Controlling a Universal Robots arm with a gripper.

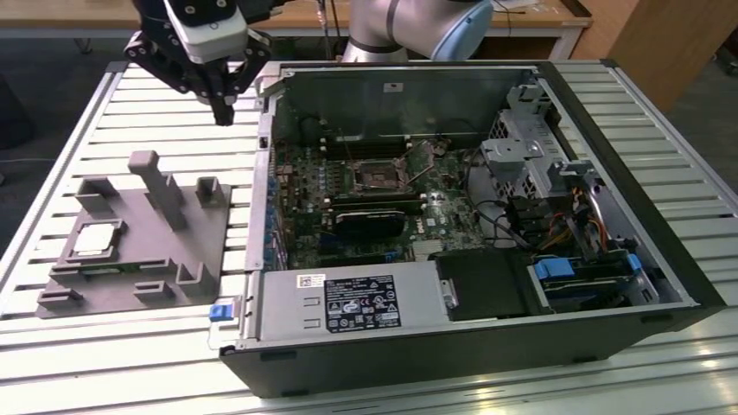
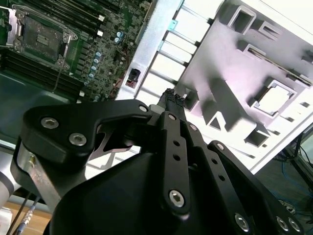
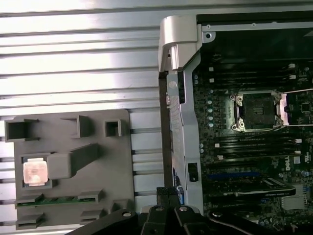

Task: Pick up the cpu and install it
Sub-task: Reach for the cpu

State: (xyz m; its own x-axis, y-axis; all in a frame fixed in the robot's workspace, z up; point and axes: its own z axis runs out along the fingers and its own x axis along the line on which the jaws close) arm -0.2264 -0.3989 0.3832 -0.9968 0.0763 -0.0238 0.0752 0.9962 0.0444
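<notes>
The cpu (image 1: 95, 239), a small silver square chip, lies flat in a recess of the grey plastic tray (image 1: 202, 229) at the exterior view's left. It also appears in both wrist views as the cpu (image 3: 35, 172) (image 2: 274, 98). My gripper (image 1: 221, 112) hangs above the slatted table between the tray and the case's back corner, well clear of the chip. Its black fingers (image 2: 168, 98) are shut together with nothing between them. The dark socket (image 1: 381, 175) (image 3: 257, 111) sits on the motherboard inside the case, its metal frame lifted.
The open computer case (image 1: 461, 363) lies on its side across the table's middle and right, its metal side wall (image 3: 178, 98) standing between tray and motherboard. Upright blocks (image 1: 162, 186) rise from the tray. A drive cage and cables (image 1: 542, 173) crowd the case's right.
</notes>
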